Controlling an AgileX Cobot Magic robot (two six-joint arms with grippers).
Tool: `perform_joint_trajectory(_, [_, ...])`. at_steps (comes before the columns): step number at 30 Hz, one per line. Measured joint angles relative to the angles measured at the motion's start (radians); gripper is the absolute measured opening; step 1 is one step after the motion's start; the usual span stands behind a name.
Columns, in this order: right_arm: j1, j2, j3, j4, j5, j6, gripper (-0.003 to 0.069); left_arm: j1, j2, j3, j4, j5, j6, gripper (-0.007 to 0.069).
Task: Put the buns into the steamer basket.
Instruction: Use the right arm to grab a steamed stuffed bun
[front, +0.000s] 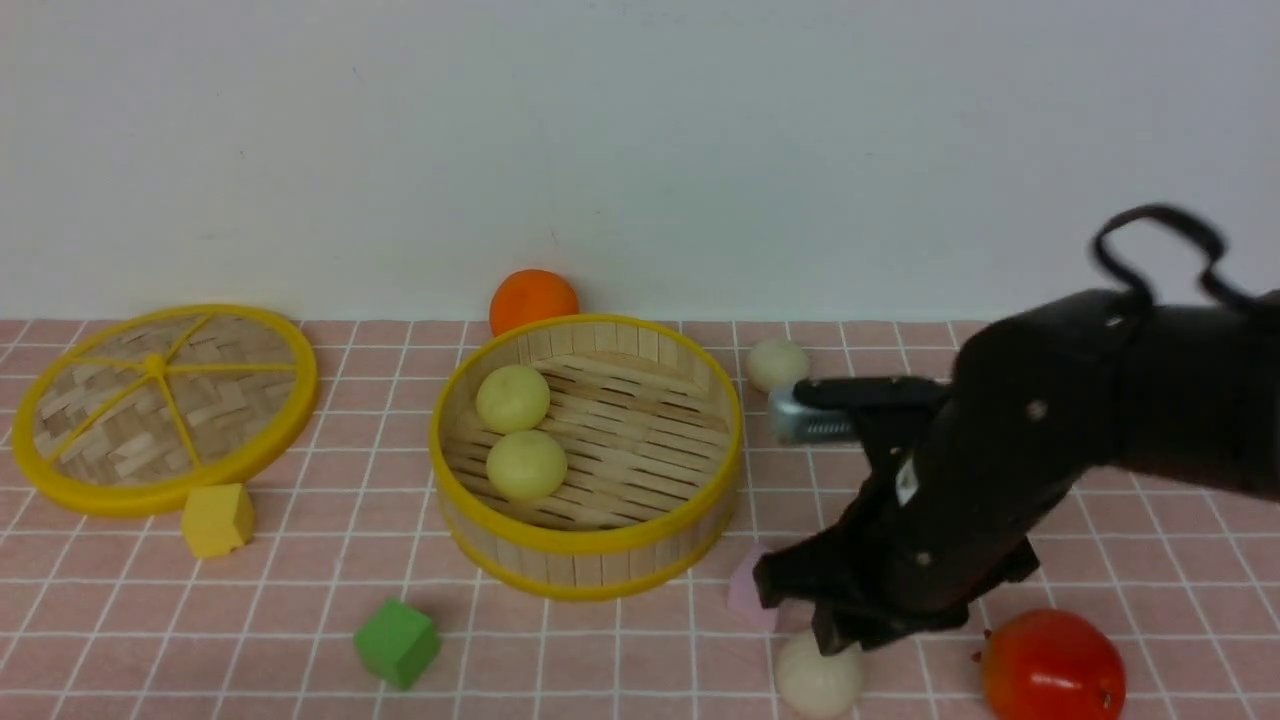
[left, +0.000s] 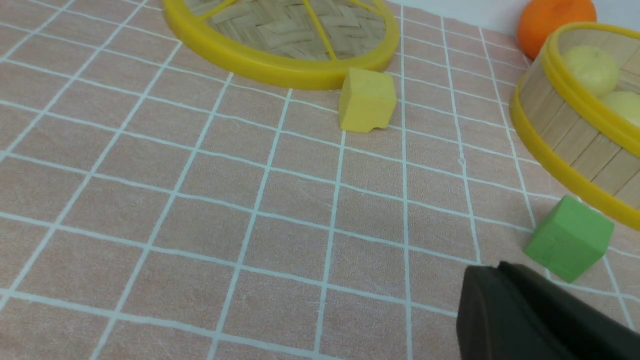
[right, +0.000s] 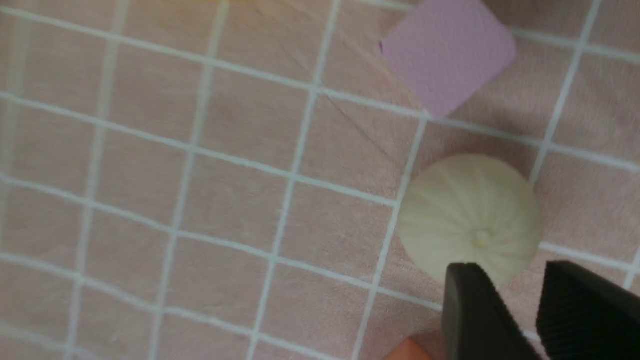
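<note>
1. Front view: the round bamboo steamer basket (front: 590, 548) (left: 565, 165) with yellow plastic rims stands near the middle of the counter (front: 300, 580), which is covered by a pink cloth with white grid lines
2. Two pale yellow round buns (front: 512, 398) (front: 526, 465) lie inside it on the slatted floor, toward its left wall, one right behind the other
3. An off-white round bun (front: 777, 363) sits on the cloth just outside the basket's far right rim
4. A second off-white bun (front: 818, 680) (right: 470, 220) lies at the near edge of the counter, right of the basket and apart from it
5. The right hand (front: 832, 636) (right: 515, 272) hangs over this second bun; its two black fingers (right: 470, 310) stand apart with nothing between them, and the bun's pleated crown is just beyond the tips
6. A small pink cube (front: 748, 590) (right: 447, 55) lies between the basket and that bun; a big red tomato-like fruit (front: 1050, 665) sits to the bun's right
7. A round orange fruit (front: 533, 298) (left: 552, 20) rests behind the basket by the wall
8. A flat woven disc (front: 160, 500) (left: 280, 70) with yellow rim and spokes lies far left, a yellow cube (front: 215, 518) (left: 366, 106) just beside its near rim; a green cube (front: 397, 642) (left: 569, 244) sits in front of the basket, to its left
9. In the left wrist view the left hand (left: 500, 270) shows only as a dark tip near the green cube; I cannot tell whether its fingers are together or apart
</note>
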Motion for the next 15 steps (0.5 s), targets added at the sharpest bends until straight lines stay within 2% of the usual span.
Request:
perform_joint_trajectory(3, [0.004,0.034,-0.001,-0.046,-0.008,0.07,0.0242,0.0,0.0,0.0,0.0,0.0,0.0,0.0055])
perform_joint_trajectory(15, [0.004,0.077,-0.005,-0.03,-0.068,0.084,0.0242,0.0,0.0,0.0,0.0,0.0,0.0,0.0066])
